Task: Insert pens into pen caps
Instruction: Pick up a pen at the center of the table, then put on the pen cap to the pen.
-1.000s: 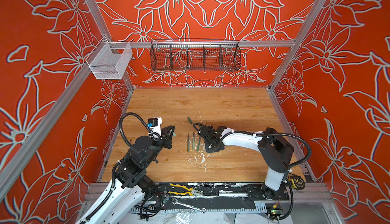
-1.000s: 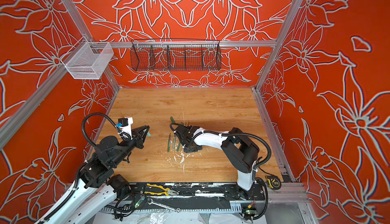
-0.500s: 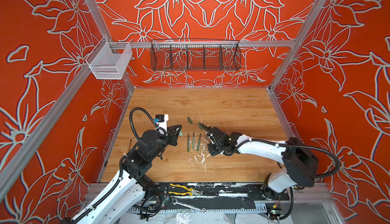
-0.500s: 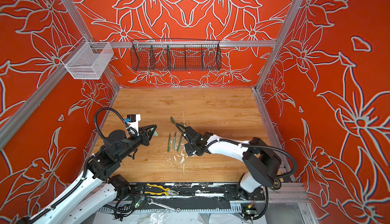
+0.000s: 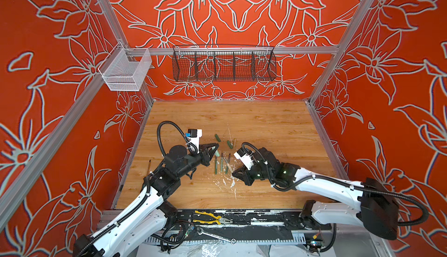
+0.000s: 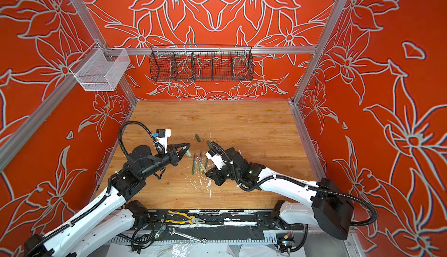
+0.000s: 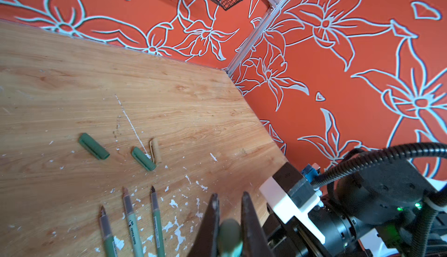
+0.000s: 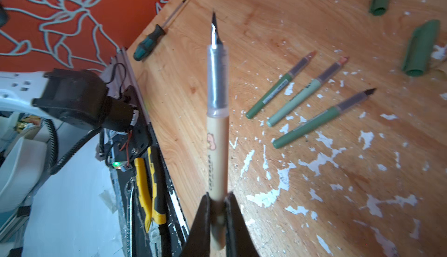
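My left gripper [image 5: 217, 145] is shut on a pale green pen cap [image 7: 229, 230], held just left of the row of pens. The right gripper [image 8: 217, 199] is shut on the tan pen [image 8: 217, 122], gripping it near its back end; its dark nib juts forward above the table. In a top view this pen [image 6: 201, 164] slants over the row. Three green pens [image 5: 221, 164] lie side by side on the wood between the grippers. Behind them lie two dark green caps [image 7: 93, 146] [image 7: 143, 159] and a tan cap [image 7: 155, 150].
A screwdriver [image 5: 148, 167] lies by the left wall. Yellow-handled pliers [image 5: 210, 217] and a wrench [image 5: 215, 235] rest on the black front rail. A black wire basket [image 5: 223, 63] and a white one [image 5: 125, 70] hang on the walls. White paint flecks [image 5: 228, 183] mark the wood.
The left gripper has moved right with its cap, up to the row of pens. The right gripper has drawn back a little toward the front right with the tan pen, its elbow swinging out right.
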Robot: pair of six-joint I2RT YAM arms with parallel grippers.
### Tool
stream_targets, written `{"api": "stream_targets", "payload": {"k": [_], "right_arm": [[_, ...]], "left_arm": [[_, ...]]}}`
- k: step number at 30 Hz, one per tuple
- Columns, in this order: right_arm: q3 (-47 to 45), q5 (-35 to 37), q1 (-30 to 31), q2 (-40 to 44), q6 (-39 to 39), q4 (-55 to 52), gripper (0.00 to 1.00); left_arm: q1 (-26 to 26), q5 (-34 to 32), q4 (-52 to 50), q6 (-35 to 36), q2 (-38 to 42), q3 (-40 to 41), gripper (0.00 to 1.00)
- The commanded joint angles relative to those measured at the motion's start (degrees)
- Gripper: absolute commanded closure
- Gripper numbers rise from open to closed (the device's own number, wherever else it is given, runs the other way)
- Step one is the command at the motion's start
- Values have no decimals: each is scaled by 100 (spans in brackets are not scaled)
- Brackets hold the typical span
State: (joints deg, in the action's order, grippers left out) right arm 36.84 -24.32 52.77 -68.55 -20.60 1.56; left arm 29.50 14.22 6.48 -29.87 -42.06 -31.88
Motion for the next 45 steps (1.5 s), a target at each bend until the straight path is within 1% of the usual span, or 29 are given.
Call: {"api": "stream_targets", "payload": {"k": [1,3,7,9,11,14,18,23,25,29,31,39,45], "right_arm": [[-158,-557,31,314,217,278,100],[-201,-780,48,476,330,266,100],[-316,-1003,40,801,527,271,100],[-391,-1066,48,976,606,300,100],[-542,-1080,47,1180,702,468,100],[-738,-970,50,1393,888,713,100],[-626,-1002,49,1408,1119,635,100],[-476,-1132,54,1257,1126,764,100],[-494,-1118,53,1249,1094,903,100],[-400,-1167,74,1122,1084,966,100],[-386,-1133,94,1075,1067,1083,100],[-204,-1120,119,906,1091,1205,100],[-193,-958,124,870,1097,1218,100]], "left_arm": [[-137,180,281,-177,85,-179,100],[-324,496,310,-348,-12,-252,100],[-693,1040,141,-631,-187,-470,100],[-911,1466,345,-847,-218,-419,100],[-1096,2117,606,-966,-322,-428,100],[-1113,2805,388,-563,-432,-623,100],[-1113,3219,-67,124,-417,-795,100],[-1130,3794,-50,427,-527,-890,100],[-1143,3937,33,396,-603,-908,100],[-1207,4138,687,60,-630,-689,100],[-1227,4232,833,-40,-604,-621,100],[-1235,4331,1010,-146,-478,-513,100],[-1236,4364,1066,-192,-417,-496,100]]}}
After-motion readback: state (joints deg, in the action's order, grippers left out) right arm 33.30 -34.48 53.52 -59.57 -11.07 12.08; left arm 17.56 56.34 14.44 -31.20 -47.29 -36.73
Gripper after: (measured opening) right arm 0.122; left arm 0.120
